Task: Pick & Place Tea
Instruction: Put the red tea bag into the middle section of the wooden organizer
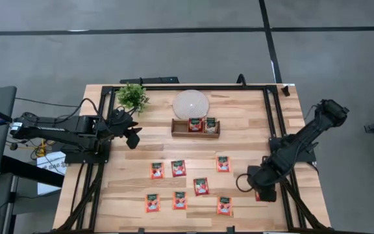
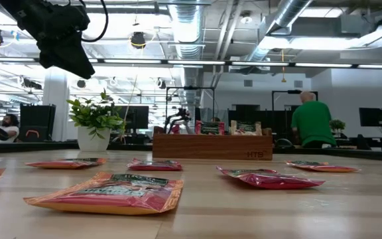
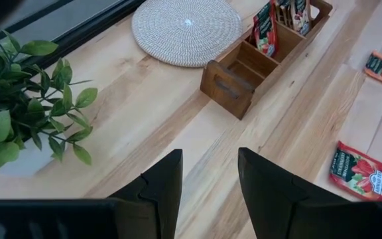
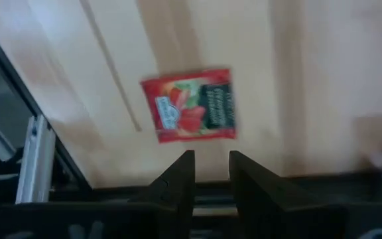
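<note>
Several red-orange tea sachets (image 1: 200,186) lie flat across the near half of the table, and one (image 2: 108,192) lies close in the low view. Two more stand in the brown wooden tray (image 1: 180,133). My right gripper (image 1: 255,184) hangs low by the right rail. Its fingers (image 4: 178,186) stand a narrow gap apart with nothing between them. A red sachet (image 4: 191,105) lies just beyond their tips and is partly hidden under the arm (image 1: 263,194). My left gripper (image 1: 133,134) waits above the table's left side, open and empty (image 3: 209,179).
A round white disc (image 1: 191,104) lies behind the tray, and a small potted plant (image 1: 132,97) stands at the back left. Black frame rails (image 1: 274,130) run along both table sides. A person in a green top (image 2: 312,123) stands in the room beyond.
</note>
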Controlling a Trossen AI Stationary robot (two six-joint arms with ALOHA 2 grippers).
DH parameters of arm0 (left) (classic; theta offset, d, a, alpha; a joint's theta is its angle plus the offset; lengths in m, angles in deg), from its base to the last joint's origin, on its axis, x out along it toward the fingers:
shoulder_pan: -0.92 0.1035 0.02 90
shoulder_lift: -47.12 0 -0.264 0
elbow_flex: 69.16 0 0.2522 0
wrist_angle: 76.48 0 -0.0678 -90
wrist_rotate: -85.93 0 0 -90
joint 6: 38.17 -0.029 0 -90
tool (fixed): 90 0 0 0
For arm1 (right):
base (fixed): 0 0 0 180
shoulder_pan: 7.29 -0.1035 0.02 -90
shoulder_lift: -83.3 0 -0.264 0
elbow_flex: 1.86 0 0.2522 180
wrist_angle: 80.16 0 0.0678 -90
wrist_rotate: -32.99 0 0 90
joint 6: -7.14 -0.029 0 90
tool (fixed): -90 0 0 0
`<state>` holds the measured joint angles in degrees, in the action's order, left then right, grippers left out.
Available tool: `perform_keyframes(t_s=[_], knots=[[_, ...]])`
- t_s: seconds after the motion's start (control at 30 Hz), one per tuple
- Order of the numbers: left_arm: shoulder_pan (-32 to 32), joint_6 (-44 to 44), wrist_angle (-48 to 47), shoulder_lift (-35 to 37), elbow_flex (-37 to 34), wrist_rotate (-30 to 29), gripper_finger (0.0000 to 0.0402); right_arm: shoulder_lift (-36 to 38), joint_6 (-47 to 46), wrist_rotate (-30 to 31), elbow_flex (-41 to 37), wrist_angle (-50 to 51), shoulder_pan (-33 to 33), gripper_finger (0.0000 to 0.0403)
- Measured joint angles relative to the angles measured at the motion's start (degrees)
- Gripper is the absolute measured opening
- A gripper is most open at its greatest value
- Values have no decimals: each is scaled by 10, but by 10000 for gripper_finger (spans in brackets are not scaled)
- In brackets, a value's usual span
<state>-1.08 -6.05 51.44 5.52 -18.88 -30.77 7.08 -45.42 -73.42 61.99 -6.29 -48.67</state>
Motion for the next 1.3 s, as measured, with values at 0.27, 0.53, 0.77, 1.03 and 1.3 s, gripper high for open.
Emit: perform_keyframes(t_s=[0.27, 0.53, 0.77, 1.03, 1.3], knots=[[0, 7, 1, 0, 0, 0, 137, 0, -63, -1, -64, -58, -18, 87], [0, 9, 7, 0, 0, 9, 137, 0, -101, -1, -87, -71, -17, 87], [0, 9, 8, 0, 0, 9, 138, 0, -120, -3, -110, -108, -17, 87], [0, 9, 8, 0, 0, 9, 137, 0, -125, -1, -110, -109, -20, 87], [0, 5, 8, 0, 0, 9, 137, -2, -135, 0, -110, -109, -21, 87]])
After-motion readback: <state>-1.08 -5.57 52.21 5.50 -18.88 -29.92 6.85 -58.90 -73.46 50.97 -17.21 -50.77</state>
